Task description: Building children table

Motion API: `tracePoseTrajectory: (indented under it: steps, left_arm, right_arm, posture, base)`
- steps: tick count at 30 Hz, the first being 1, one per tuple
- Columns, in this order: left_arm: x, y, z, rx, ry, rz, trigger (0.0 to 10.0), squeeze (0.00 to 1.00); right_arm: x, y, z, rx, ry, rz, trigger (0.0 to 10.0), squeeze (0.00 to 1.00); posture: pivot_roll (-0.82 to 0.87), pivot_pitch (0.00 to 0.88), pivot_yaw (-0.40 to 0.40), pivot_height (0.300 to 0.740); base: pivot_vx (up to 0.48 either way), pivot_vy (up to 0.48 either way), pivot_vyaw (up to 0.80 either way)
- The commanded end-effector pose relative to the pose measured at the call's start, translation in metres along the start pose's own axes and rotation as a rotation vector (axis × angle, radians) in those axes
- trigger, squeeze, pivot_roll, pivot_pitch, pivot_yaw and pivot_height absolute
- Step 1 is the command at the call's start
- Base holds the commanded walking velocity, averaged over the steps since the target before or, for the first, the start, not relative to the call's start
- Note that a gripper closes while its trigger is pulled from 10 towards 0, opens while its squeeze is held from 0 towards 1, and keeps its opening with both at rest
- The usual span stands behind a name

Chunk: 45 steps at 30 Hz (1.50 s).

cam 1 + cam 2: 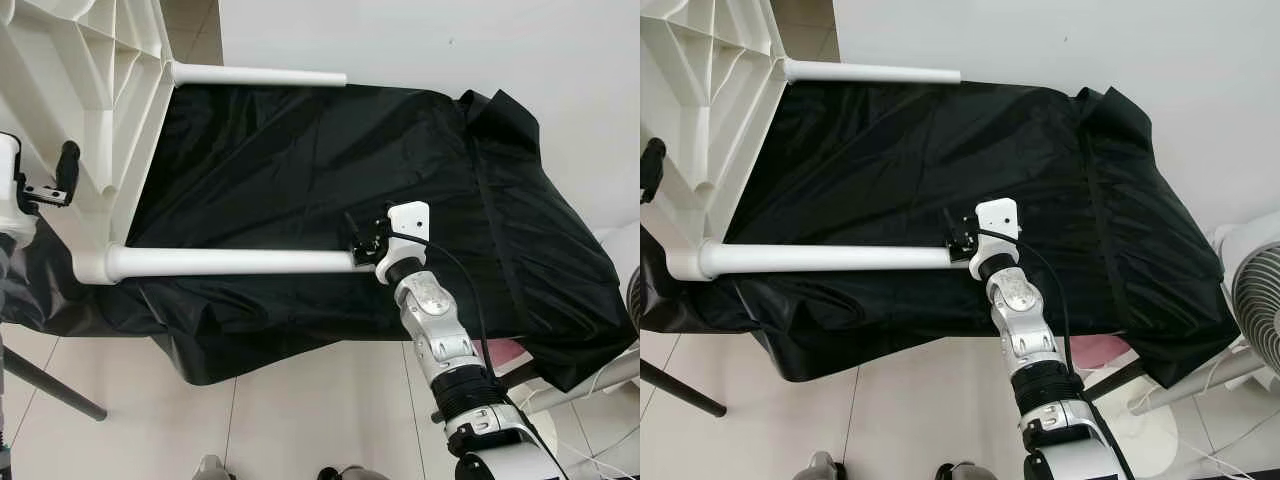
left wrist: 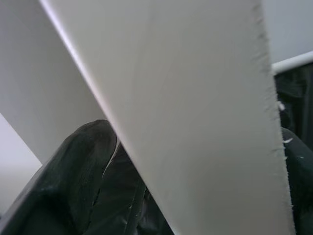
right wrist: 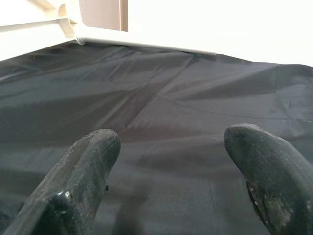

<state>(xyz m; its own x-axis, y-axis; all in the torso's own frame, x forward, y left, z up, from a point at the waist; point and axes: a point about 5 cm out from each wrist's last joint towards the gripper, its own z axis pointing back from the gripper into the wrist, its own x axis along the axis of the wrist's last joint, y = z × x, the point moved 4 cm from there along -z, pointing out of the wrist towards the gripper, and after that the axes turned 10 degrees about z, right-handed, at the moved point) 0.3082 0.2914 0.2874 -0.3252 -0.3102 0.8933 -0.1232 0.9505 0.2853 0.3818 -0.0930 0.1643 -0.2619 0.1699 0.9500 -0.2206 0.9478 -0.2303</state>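
one white tabletop [image 1: 80, 100], two table legs [image 1: 230, 262], one black cloth [image 1: 330, 180], one fan [image 1: 1255, 300]

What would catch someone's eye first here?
A white plastic tabletop stands on its side at the left of a black sheet, two white legs jutting across it. The right end effector, fingers apart, hovers at the tip of the nearer leg.

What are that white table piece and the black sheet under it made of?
The white tabletop and its legs look like moulded plastic: matt, with ribs underneath. The black sheet seems thin synthetic fabric, maybe nylon; it creases and shines faintly.
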Motion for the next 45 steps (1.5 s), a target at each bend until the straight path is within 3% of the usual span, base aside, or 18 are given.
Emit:
tracePoseTrajectory:
  steps: [1,7,12,16,17,19,21,27,32,38,41,45]
  left_arm:
    - [0.007,0.003,0.004,-0.008,-0.016,-0.002,10.0,0.00]
    - [0.020,-0.005,0.015,-0.087,-0.053,0.020,10.0,0.00]
    - [0.028,-0.025,0.024,-0.227,-0.080,0.091,10.0,0.00]
    - [0.028,-0.032,0.028,-0.277,-0.080,0.102,10.0,0.00]
    - [0.028,-0.040,0.033,-0.340,-0.063,0.127,10.0,0.00]
    - [0.028,-0.040,0.033,-0.340,-0.063,0.127,10.0,0.00]
    - [0.024,-0.048,0.044,-0.420,-0.011,0.142,10.0,0.00]
    - [0.023,-0.044,0.051,-0.418,0.016,0.126,10.0,0.00]
    - [0.024,-0.038,0.072,-0.438,0.084,0.095,10.0,0.00]
    - [0.023,-0.039,0.082,-0.474,0.125,0.107,10.0,0.00]
    - [0.022,-0.045,0.092,-0.521,0.165,0.160,10.0,0.00]
    - [-0.003,-0.077,0.122,-0.682,0.340,0.297,10.0,0.00]
  right_arm:
    - [-0.004,0.001,0.001,0.004,0.008,-0.002,10.0,0.00]
    - [-0.006,0.005,0.000,0.022,0.014,-0.008,10.0,0.00]
    - [-0.005,0.007,-0.002,0.031,0.011,-0.012,10.0,0.00]
    - [-0.004,0.008,-0.003,0.033,0.010,-0.013,10.0,0.00]
    - [-0.004,0.009,-0.004,0.036,0.009,-0.014,10.0,0.00]
    - [-0.004,0.009,-0.004,0.036,0.009,-0.014,10.0,0.00]
    - [-0.003,0.009,-0.006,0.038,0.007,-0.016,10.0,0.00]
    - [-0.003,0.010,-0.007,0.039,0.006,-0.020,10.0,0.00]
    - [-0.005,0.015,-0.007,0.045,0.011,-0.032,10.0,0.00]
    - [-0.005,0.019,-0.008,0.058,0.010,-0.037,10.0,0.00]
    - [-0.004,0.022,-0.008,0.073,0.007,-0.039,10.0,0.00]
    - [-0.008,0.027,-0.005,0.089,0.013,-0.036,10.0,0.00]
  posture:
    - [0.20,0.086,-0.106,0.740]
    - [0.21,0.095,-0.119,0.740]
    - [0.22,0.097,-0.120,0.740]
    - [0.22,0.099,-0.124,0.740]
    - [0.22,0.103,-0.124,0.740]
    - [0.22,0.103,-0.124,0.740]
    - [0.23,0.105,-0.123,0.740]
    - [0.23,0.108,-0.121,0.740]
    - [0.25,0.119,-0.127,0.740]
    - [0.25,0.114,-0.134,0.740]
    - [0.26,0.112,-0.137,0.740]
    - [0.25,0.114,-0.137,0.740]
  base:
    - [0.000,0.000,0.00]
    - [0.000,0.000,0.00]
    - [0.000,0.000,0.00]
    - [0.000,0.000,0.00]
    - [0.000,0.000,0.00]
    - [0.000,0.000,0.00]
    - [0.000,0.000,0.00]
    - [0.000,0.000,0.00]
    - [0.000,0.000,0.00]
    - [0.000,0.000,0.00]
    - [0.000,0.000,0.00]
    - [0.000,0.000,0.00]
